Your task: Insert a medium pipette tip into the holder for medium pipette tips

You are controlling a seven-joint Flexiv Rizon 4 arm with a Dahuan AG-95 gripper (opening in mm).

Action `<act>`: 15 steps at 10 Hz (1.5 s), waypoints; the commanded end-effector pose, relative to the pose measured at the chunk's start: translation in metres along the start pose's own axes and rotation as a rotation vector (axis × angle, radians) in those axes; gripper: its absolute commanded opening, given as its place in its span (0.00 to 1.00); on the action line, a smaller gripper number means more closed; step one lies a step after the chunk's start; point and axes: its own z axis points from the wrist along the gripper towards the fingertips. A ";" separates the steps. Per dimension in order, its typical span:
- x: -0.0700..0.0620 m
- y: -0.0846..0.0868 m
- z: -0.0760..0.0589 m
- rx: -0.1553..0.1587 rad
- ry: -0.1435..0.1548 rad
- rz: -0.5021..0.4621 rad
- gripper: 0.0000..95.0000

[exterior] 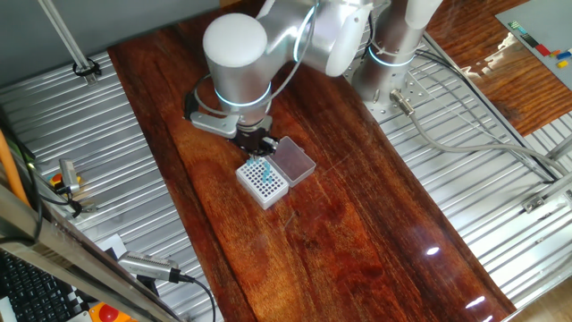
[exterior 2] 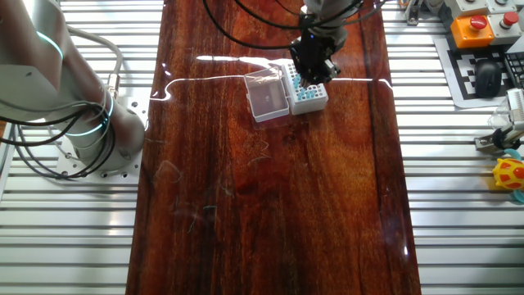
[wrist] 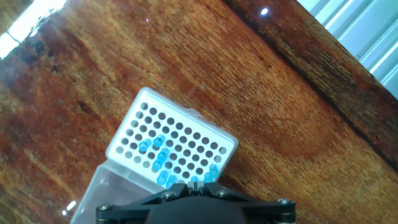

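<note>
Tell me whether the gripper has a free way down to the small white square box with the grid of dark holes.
Probably yes: the gripper hangs right above the white grid box, whose clear lid lies open to the side, with nothing between them.

**Your arm, as it looks from the outside**

You have a silver-grey arm (exterior: pixel 295 36) of rounded, glossy segments, with a smooth domed white cap on the nearest joint. Thin cyan light rings glow at the joints. Grey and black cables trail from its base (exterior 2: pixel 82 147) across the ribbed metal. The gripper (wrist: pixel 194 184) is black, with small silver screws along its edge.
</note>
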 end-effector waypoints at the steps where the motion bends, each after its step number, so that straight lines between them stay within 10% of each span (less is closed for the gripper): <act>1: 0.001 0.000 0.000 -0.004 -0.012 0.049 0.00; 5: 0.012 -0.007 0.000 -0.003 -0.011 0.086 0.00; 8: 0.032 -0.056 0.004 -0.011 -0.021 -0.012 0.00; 15: 0.032 -0.055 0.004 0.007 -0.055 0.127 0.00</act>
